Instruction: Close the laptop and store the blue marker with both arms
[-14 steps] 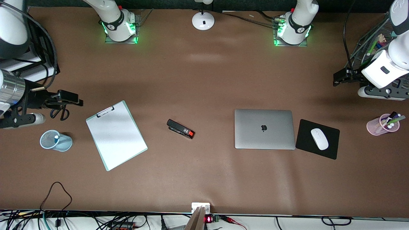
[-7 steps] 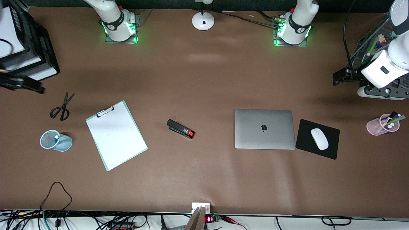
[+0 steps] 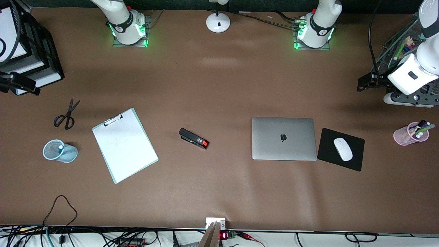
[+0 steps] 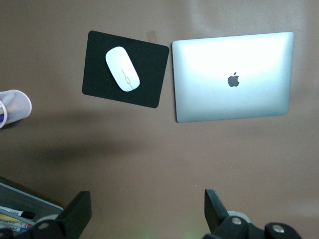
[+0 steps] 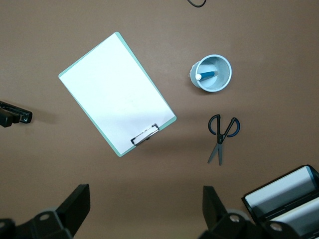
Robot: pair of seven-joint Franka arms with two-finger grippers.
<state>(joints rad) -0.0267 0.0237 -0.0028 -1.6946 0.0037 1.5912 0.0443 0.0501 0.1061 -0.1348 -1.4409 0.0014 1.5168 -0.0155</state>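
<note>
The laptop [image 3: 284,138] is seen lying closed on the worktop [image 3: 219,85], below the raised left end effector [image 4: 144,219], whose fingers are held apart over bare worktop, with the black mouse pad [image 4: 144,89] just beside the laptop. The right end effector [image 5: 146,213] is held apart over bare worktop, above the clipboard [image 5: 117,93] and scissors [image 5: 222,134]. The blue marker [image 5: 208,75] is seen inside the pale blue mesh cup [image 5: 223,82], beside the scissors.

Right arm pulled back from over the scissors [image 3: 66,115] toward its end of the table; the right gripper [image 3: 19,83] now sits at the table's edge by the black paper trays [image 3: 34,56], fingers wide apart. Scissors, covered a second ago, now lie fully exposed.
</note>
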